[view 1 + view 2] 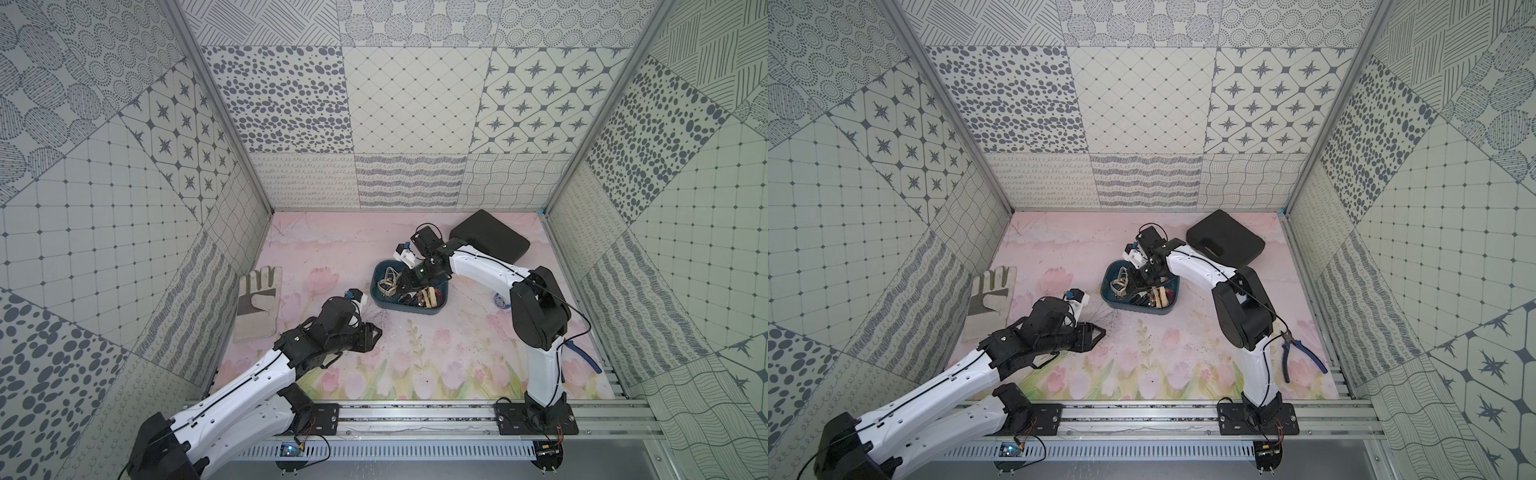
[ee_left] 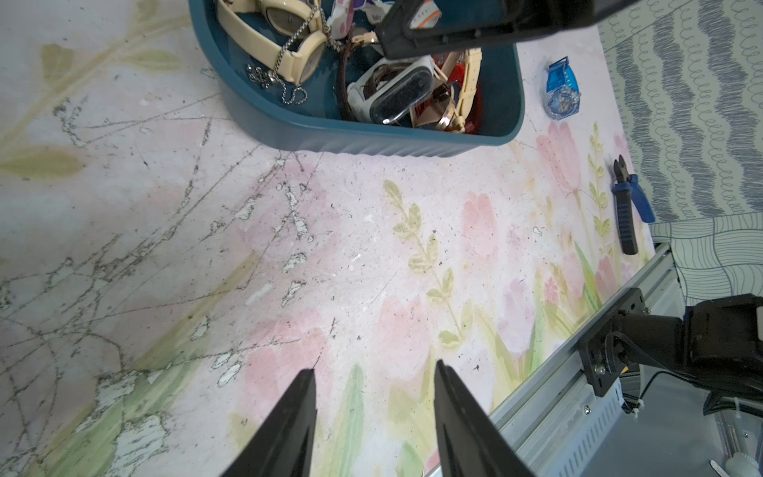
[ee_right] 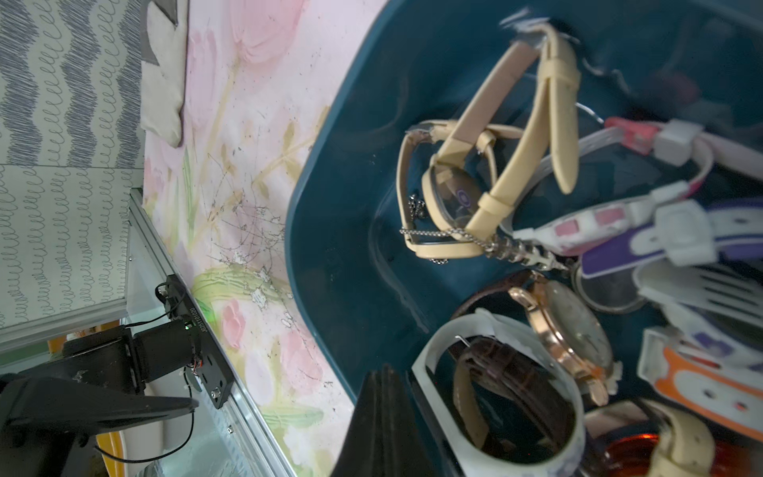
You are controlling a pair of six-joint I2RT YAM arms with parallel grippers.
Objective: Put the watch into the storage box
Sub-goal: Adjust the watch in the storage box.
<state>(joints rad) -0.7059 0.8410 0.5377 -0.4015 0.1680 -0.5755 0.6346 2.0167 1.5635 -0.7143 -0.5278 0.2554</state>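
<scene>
**One blue watch left outside**

The counter carries the storage box, full of watches. Over it our right fingers are closed, empty. Beside it our left fingers wait half open, empty. The blue watch lies just beside it, likely next.

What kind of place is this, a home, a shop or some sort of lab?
Probably a robot test booth, not a home: patterned walls box in a flowered table, a left arm and right arm are bolted to a metal rail, and a tub holds loose watches.
</scene>
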